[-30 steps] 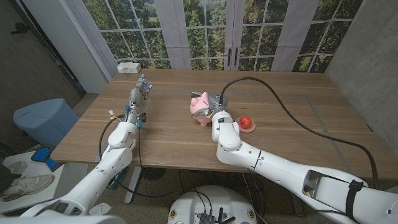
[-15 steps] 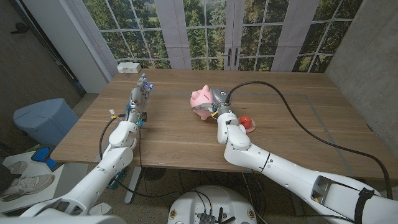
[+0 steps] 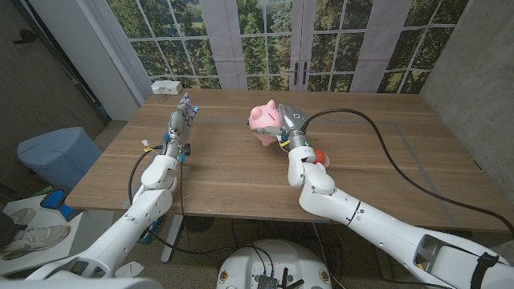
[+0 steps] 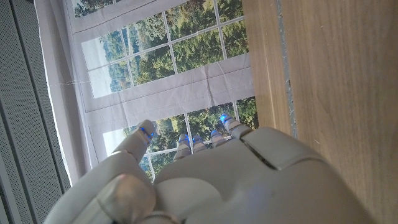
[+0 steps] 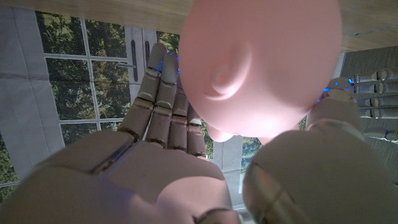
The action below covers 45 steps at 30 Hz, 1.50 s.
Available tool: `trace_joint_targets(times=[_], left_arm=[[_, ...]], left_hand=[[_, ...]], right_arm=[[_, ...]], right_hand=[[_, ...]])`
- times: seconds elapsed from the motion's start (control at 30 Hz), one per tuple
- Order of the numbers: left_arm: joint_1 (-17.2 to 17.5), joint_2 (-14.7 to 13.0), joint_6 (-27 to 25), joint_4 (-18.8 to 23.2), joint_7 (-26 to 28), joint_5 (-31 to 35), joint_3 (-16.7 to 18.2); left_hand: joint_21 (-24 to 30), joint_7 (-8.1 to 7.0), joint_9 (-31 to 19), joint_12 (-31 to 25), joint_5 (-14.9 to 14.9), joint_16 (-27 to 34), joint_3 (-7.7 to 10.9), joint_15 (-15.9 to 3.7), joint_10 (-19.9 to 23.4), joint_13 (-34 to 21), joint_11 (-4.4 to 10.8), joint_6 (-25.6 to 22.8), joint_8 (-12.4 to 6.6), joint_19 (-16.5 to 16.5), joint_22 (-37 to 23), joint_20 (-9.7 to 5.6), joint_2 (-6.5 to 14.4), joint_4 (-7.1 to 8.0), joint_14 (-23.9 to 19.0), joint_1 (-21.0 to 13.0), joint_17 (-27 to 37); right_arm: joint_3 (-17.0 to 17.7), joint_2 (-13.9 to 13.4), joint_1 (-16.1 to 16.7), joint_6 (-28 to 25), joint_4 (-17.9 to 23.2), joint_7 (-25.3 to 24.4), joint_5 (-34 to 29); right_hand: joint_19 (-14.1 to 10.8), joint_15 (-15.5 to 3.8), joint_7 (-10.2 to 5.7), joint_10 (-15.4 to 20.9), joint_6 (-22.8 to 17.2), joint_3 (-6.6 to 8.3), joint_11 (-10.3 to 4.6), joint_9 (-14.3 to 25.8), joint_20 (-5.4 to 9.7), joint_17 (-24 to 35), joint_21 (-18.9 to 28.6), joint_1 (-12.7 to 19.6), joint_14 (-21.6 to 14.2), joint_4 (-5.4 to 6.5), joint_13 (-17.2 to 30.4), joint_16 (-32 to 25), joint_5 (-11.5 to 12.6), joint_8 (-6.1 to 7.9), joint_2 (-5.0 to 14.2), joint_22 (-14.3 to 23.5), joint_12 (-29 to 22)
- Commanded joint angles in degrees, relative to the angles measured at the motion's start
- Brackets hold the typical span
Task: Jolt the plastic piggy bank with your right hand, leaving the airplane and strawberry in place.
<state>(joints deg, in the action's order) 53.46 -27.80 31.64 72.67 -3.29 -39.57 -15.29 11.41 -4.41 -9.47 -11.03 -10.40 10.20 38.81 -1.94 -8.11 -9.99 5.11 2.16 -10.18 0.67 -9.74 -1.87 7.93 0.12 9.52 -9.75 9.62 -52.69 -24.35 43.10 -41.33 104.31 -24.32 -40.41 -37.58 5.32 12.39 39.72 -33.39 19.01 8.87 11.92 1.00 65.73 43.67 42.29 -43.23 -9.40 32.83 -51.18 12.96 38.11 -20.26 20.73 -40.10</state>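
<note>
A wooden table [image 3: 241,172] stretches before tall windows [image 3: 265,40] looking out on trees, both of the robot's arms reaching over it. The right arm [image 3: 361,217] runs in from the near right corner, a black cable [image 3: 418,164] looping across the boards to the right of it. At that arm's end, the right hand [image 3: 289,128] holds the pink plastic piggy bank [image 3: 265,122], which sits tilted on the hand's left side and partly above it, toward the far edge of the table. In the right wrist view, the piggy bank [image 5: 261,65] swells large just past the palm, fingers [image 5: 158,102] lying along one flank and the thumb [image 5: 339,102] rising on the other, so the hand [image 5: 186,174] cups it between them. Whether the pig's feet touch the wood cannot be told.

The left hand [image 3: 177,122] stands well to the left of the right one, raised above the table with its fingers together pointing away and nothing in them; the left wrist view shows its back [image 4: 249,180] and lit fingertips [image 4: 186,138] beside the table's grain.

Just behind the right wrist, on the near right side of the hand, a small red strawberry [image 3: 320,155] lies on the table. A white box [image 3: 166,87] sits at the far left corner, beyond the left hand.
</note>
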Motion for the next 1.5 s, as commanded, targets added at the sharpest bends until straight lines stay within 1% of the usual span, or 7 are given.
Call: trace_joint_targets(times=[0.03, 0.37, 0.57, 0.87, 1.17, 1.27, 1.5], left_arm=[[1.15, -0.54, -0.19, 2.35, 1.18, 0.67, 0.06], [2.22, -1.01, -0.47, 4.29, 2.39, 1.22, 0.24], [2.76, -1.23, -0.58, 5.21, 3.07, 1.54, 0.39], [3.14, -1.33, -0.60, 5.85, 3.62, 1.89, 0.47], [3.29, -1.53, -0.93, 6.28, 3.82, 1.97, 0.52], [3.33, -1.54, -0.90, 6.39, 3.92, 2.07, 0.52], [3.51, -1.64, -1.14, 6.90, 4.28, 2.35, 0.47]], left_hand=[[0.05, -0.31, -0.31, 0.08, -0.10, -0.01, 0.11, -5.21, -0.11, -0.12, 0.24, 0.17, 0.03, -0.46, -0.23, -5.26, 2.61, -0.21, 0.73, -0.91, 0.01], [0.04, -0.39, -0.31, 0.09, -0.10, 0.04, 0.02, -4.83, -0.14, -0.12, 0.26, 0.17, 0.01, -0.53, -0.23, -5.17, 2.60, -0.34, 0.55, -0.94, 0.01], [0.03, -0.39, -0.31, 0.03, -0.10, 0.07, -0.03, -4.72, 0.01, -0.11, 0.09, 0.15, -0.02, -0.57, -0.23, -5.19, 2.62, -0.43, 0.45, -0.98, 0.02], [0.03, -0.38, -0.31, 0.01, -0.10, 0.07, -0.08, -4.67, 0.09, -0.11, 0.28, 0.13, -0.03, -0.66, -0.23, -5.10, 2.65, -0.54, 0.37, -1.03, 0.02], [0.01, -0.39, -0.31, -0.01, -0.10, 0.06, -0.11, -4.68, 0.17, -0.11, 0.25, 0.10, -0.06, -0.68, -0.24, -5.09, 2.68, -0.65, 0.32, -1.10, 0.02], [0.00, -0.39, -0.31, -0.01, -0.10, 0.05, -0.12, -4.62, 0.19, -0.10, 0.22, 0.06, -0.07, -0.69, -0.24, -5.09, 2.69, -0.70, 0.32, -1.13, 0.02], [-0.01, -0.37, -0.31, 0.01, -0.09, 0.04, -0.15, -4.65, 0.17, -0.11, 0.23, 0.05, -0.08, -0.73, -0.24, -5.07, 2.70, -0.79, 0.30, -1.18, 0.02]], right_arm=[[4.02, -0.99, 2.80, 2.72, 2.62, -5.48, 2.45], [7.74, -0.69, 4.08, 4.89, 3.35, -6.41, 7.38], [9.26, -0.34, 4.46, 6.67, 2.65, -8.66, 9.43], [13.78, 0.05, 6.10, 11.17, 3.46, -9.95, 16.68], [16.23, -0.05, 6.72, 13.81, 3.71, -10.52, 21.67], [17.68, -0.08, 7.34, 15.93, 3.74, -10.78, 24.24], [20.35, 1.04, 8.92, 23.57, 1.30, -17.27, 26.46]], right_hand=[[2.73, -18.12, -16.14, 19.86, -22.96, 4.92, -19.62, 3.79, 3.56, 0.99, 0.74, 23.21, -10.67, 0.90, 9.06, 0.02, 0.69, 0.93, 23.89, 0.00, -0.21], [3.00, -18.10, -15.85, 19.98, -22.78, 4.95, -19.51, 3.69, 3.44, 2.69, 1.72, 23.16, -10.88, 0.89, 9.71, 0.38, 1.25, 0.88, 23.97, -0.45, 0.11], [3.23, -18.09, -15.82, 20.02, -22.77, 4.98, -19.20, 3.51, 3.30, 3.28, 2.18, 23.09, -10.93, 0.92, 9.76, 0.61, 1.43, 0.79, 24.08, -0.70, 0.42], [3.54, -18.09, -15.76, 20.06, -22.57, 4.99, -19.39, 3.42, 3.34, 3.78, 2.74, 23.01, -10.96, 0.91, 10.16, 0.89, 1.58, 0.70, 24.13, -1.03, 0.62], [4.16, -18.10, -15.61, 19.97, -22.17, 5.01, -19.27, 3.55, 3.40, 4.06, 3.32, 22.94, -10.93, 0.95, 10.43, 1.27, 1.67, 0.64, 24.32, -1.45, 1.02], [4.24, -18.10, -15.56, 19.94, -22.11, 5.01, -19.21, 3.63, 3.39, 4.11, 3.50, 22.93, -10.91, 0.94, 10.57, 1.36, 1.67, 0.67, 24.35, -1.56, 1.07], [4.58, -18.11, -15.29, 19.89, -21.75, 4.99, -19.06, 3.80, 3.40, 4.19, 4.07, 22.90, -10.76, 0.92, 10.80, 1.70, 1.66, 0.64, 24.44, -1.91, 1.36]])
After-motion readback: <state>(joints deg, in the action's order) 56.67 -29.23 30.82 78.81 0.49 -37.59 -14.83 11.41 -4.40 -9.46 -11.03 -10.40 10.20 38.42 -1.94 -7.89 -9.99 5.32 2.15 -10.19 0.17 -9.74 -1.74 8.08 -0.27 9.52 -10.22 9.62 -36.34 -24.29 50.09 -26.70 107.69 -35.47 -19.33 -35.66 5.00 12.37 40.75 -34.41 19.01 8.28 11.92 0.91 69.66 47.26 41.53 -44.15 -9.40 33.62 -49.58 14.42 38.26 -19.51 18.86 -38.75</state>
